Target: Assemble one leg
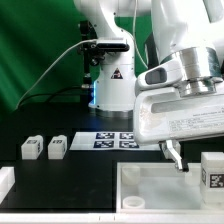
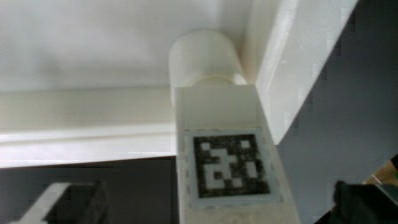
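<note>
Wrist view shows the leg between the tool's fingers, which stand wide apart and do not touch it. Its far end stands in the round socket at the corner of the white tray. Exterior view: the tool hangs at the tray's back rim, and two similar blocks sit close together on the black desk.

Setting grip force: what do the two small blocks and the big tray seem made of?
Blocks: probably hard white plastic, matte; crisp edges, dark printed markers. Tray: seemingly the same plastic, smooth, evenly white; straight raised walls. Looks alone cannot confirm.
</note>
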Controlling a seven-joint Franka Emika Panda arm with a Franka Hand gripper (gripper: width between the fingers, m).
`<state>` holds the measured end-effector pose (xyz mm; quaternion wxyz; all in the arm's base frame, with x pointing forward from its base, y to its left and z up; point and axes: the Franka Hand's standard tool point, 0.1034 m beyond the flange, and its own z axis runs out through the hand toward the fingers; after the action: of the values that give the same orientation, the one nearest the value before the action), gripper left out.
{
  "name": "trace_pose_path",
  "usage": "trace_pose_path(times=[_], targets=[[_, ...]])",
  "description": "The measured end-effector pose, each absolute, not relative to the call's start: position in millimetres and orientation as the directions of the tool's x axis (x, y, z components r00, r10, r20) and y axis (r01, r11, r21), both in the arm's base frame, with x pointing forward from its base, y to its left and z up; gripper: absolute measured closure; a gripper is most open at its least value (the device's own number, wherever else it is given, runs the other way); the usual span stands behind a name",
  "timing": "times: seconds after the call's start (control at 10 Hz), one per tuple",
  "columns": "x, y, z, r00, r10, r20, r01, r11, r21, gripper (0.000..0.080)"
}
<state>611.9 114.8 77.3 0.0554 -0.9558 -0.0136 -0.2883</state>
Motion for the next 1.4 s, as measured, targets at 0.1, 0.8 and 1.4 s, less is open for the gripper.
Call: trace_pose_path(times=[0.1,0.8,1.4], targets=[[612,115,77.2,0.833,-0.006,0.553,0.058,-0.993,-0.098,0.0156],[610,116,87.0,0.863,-0.072,0.499,-0.003,-0.991,-0.137,0.015],[624,113,102.4,0.978,-0.113,0.178,-0.079,-0.979,-0.189,0.015]])
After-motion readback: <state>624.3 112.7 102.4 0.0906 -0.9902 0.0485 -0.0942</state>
